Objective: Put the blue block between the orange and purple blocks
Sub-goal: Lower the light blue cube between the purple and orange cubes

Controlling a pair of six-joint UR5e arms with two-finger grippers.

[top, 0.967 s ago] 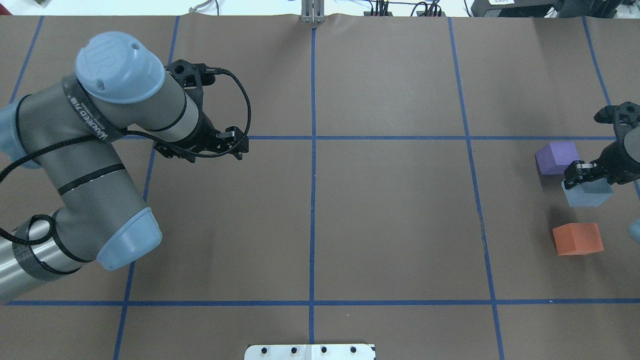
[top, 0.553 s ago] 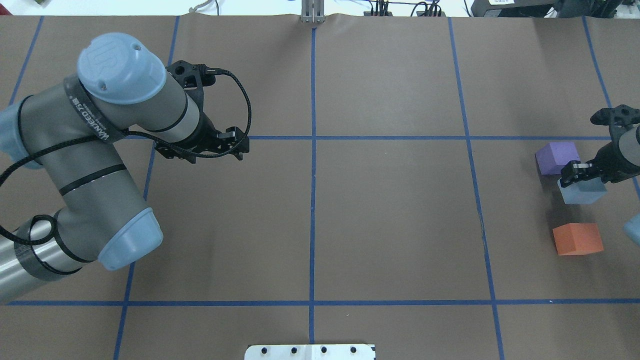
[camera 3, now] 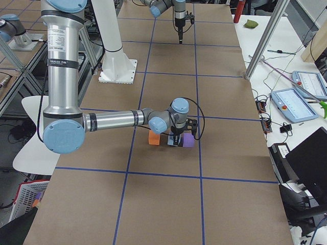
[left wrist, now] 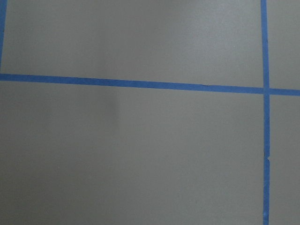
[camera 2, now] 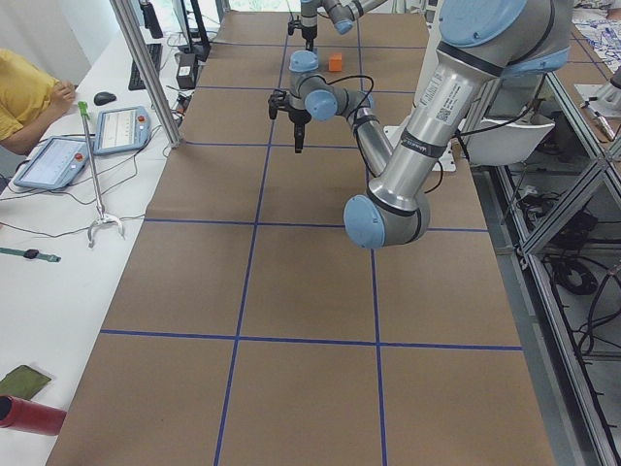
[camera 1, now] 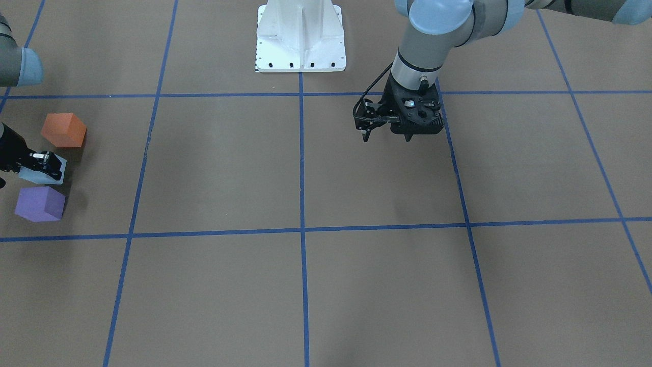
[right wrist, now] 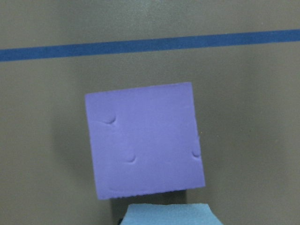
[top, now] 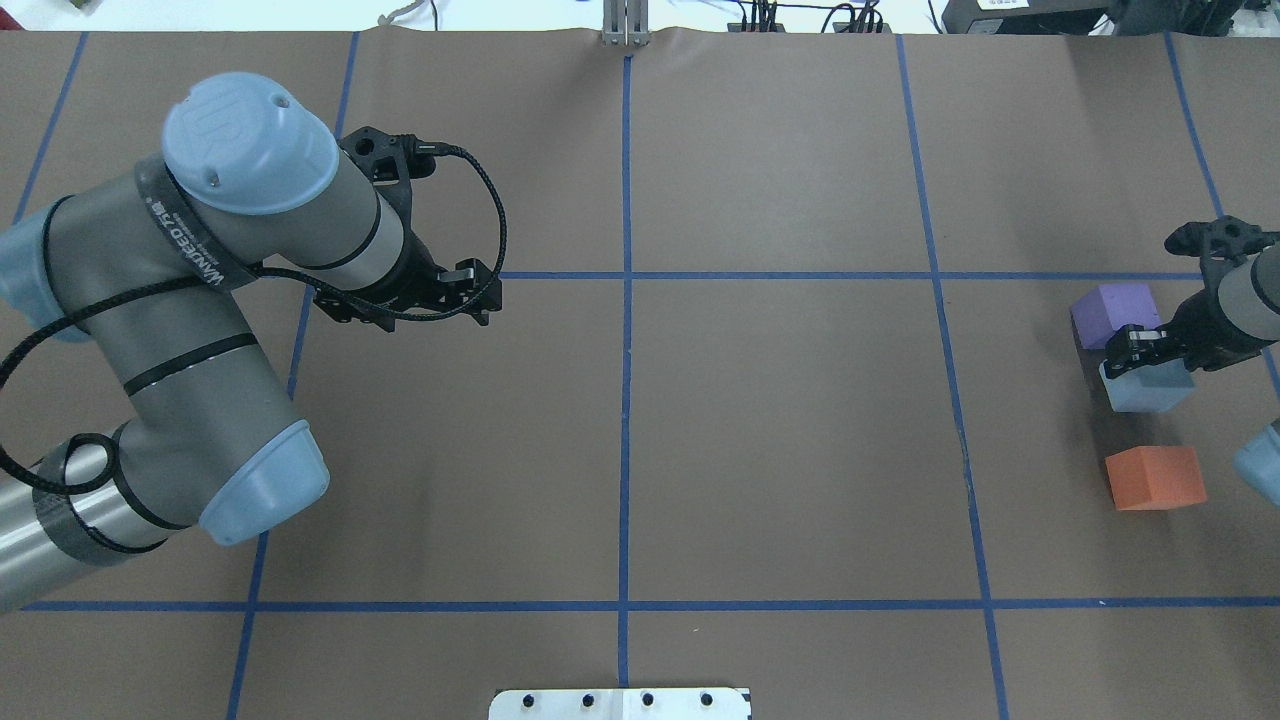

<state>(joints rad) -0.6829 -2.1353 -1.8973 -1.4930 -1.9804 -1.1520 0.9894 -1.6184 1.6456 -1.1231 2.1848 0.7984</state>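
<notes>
The blue block sits in my right gripper, whose jaws are shut on it. It is low over the table, between the purple block and the orange block, close to the purple one. The front view shows the orange block, blue block, purple block and right gripper in one line. The right wrist view shows the purple block with the blue block's edge below it. My left gripper hangs open and empty over bare table, far away.
The table is brown paper with a grid of blue tape lines. The white robot base plate stands at the robot's side. The blocks lie well in from the table's right end, as the right side view shows.
My right gripper has carried the blue block a little leftward in the overhead view, closer to the purple block, and slightly lower. The left arm has shifted only slightly.
</notes>
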